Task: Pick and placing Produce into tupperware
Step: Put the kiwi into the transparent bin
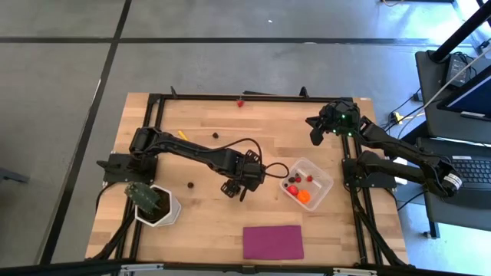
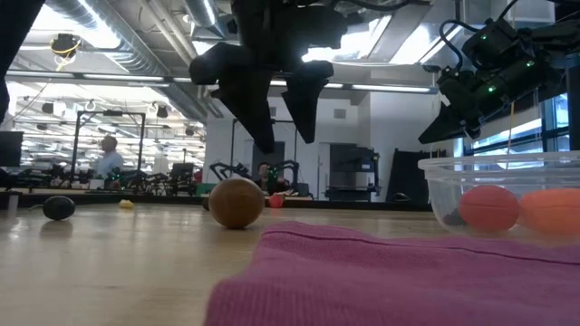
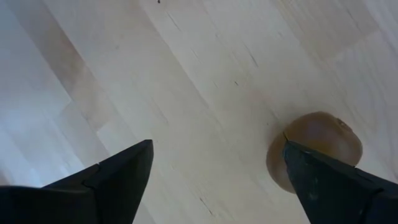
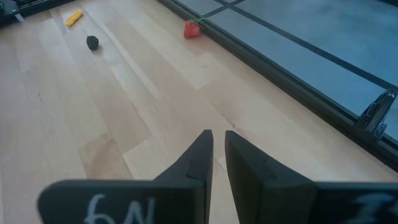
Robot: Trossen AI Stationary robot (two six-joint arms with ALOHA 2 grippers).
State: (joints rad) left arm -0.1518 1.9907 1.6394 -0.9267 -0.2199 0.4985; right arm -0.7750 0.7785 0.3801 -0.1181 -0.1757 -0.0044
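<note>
Left gripper [image 2: 281, 113]: jaws spread, over brown oval [image 3: 314, 149] on worktop [image 1: 207, 218], clear of it | Right gripper [image 1: 316, 132]: jaws nearly shut, empty, far-right corner | Tupperware [image 1: 322, 188]: right of centre; holds orange ball [image 1: 304, 196], small red pieces [image 1: 294, 184].

Open desk [image 1: 207, 165] is left around the brown oval [image 2: 236, 202] under the left hand [image 1: 235, 189]. Toward the tupperware [image 1: 326, 184], the path is bordered by the magenta cloth [image 1: 273, 242].
</note>
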